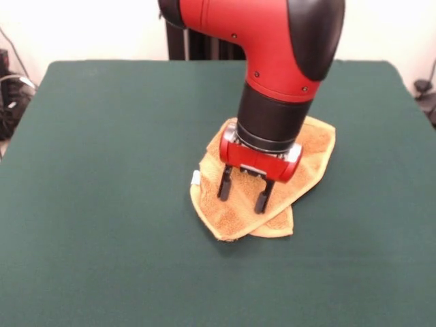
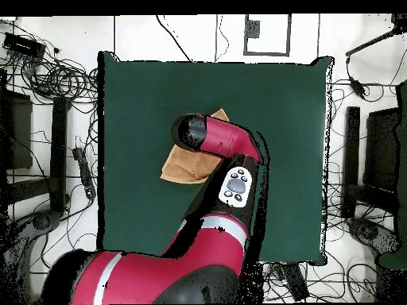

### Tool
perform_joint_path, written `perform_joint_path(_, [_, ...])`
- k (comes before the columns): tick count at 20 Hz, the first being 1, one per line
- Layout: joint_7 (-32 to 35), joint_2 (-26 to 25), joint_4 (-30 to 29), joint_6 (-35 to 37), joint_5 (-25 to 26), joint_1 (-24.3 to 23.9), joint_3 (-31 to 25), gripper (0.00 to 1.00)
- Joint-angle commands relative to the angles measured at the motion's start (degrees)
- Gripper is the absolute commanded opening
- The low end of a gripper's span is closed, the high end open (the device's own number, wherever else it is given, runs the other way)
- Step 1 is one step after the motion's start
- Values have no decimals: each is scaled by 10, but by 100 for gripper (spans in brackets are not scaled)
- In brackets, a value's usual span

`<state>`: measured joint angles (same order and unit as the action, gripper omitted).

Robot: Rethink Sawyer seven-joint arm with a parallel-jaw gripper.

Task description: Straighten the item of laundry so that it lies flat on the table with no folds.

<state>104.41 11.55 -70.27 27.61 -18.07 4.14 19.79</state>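
The orange-tan towel (image 1: pixel 225 214) lies folded over itself near the middle of the dark green table (image 1: pixel 102 170), with a small white tag (image 1: pixel 195 179) at its left edge. My gripper (image 1: pixel 242 196) stands over the towel, fingers (image 1: pixel 224 184) spread apart and pointing down, tips at or just above the cloth, with nothing between them. In the overhead view the arm hides most of the towel (image 2: pixel 181 167), and the gripper itself is hidden under the arm.
The table (image 2: pixel 135 103) has cables and stands beyond its edges on all sides. The red arm (image 2: pixel 215 143) reaches in from the bottom of the overhead view over the towel.
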Motion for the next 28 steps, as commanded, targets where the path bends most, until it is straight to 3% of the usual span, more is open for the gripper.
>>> perform_joint_path(1, [170,19,7,101,-41,-2,-8,100])
perform_joint_path(10, [162,39,13,135,-40,2,-10,100])
perform_joint_path(28, [221,5,28,122,-69,-1,9,100])
